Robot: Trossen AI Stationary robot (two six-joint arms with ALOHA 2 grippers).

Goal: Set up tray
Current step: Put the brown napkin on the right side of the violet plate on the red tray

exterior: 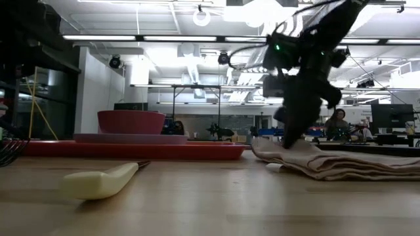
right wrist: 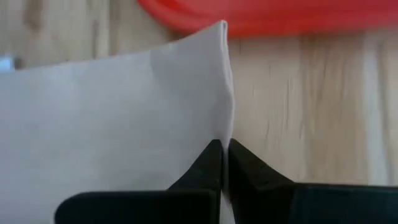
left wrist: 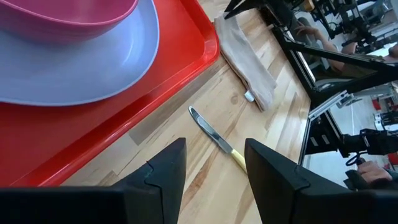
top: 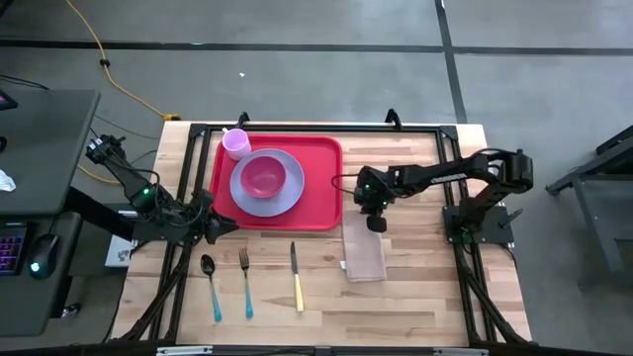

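The red tray (top: 321, 188) lies at the table's far middle. It carries a lavender plate (top: 289, 203) with a pink bowl (top: 263, 176) on it, and a small lavender cup (top: 235, 144). A beige folded napkin (top: 364, 255) lies on the wood just right of the tray. My right gripper (top: 376, 223) is over the napkin's far end and shut on it. My left gripper (top: 226, 225) stands open beside the tray's near left corner, holding nothing; in the left wrist view (left wrist: 214, 155) the yellow-handled knife shows on the wood between its fingers. My right gripper pinches the napkin's far edge (right wrist: 225, 121) between its two fingertips (right wrist: 211, 155). The fingers slant down from the table's right side. That end is raised slightly off the wood, while the rest of the napkin (exterior: 328, 160) lies on the table. I cannot tell how many layers are in the pinch.
A spoon (top: 212, 287), a fork (top: 245, 282) and a yellow-handled knife (top: 296, 282) lie side by side on the wood in front of the tray. Open wood lies to the right of the napkin and along the near edge.
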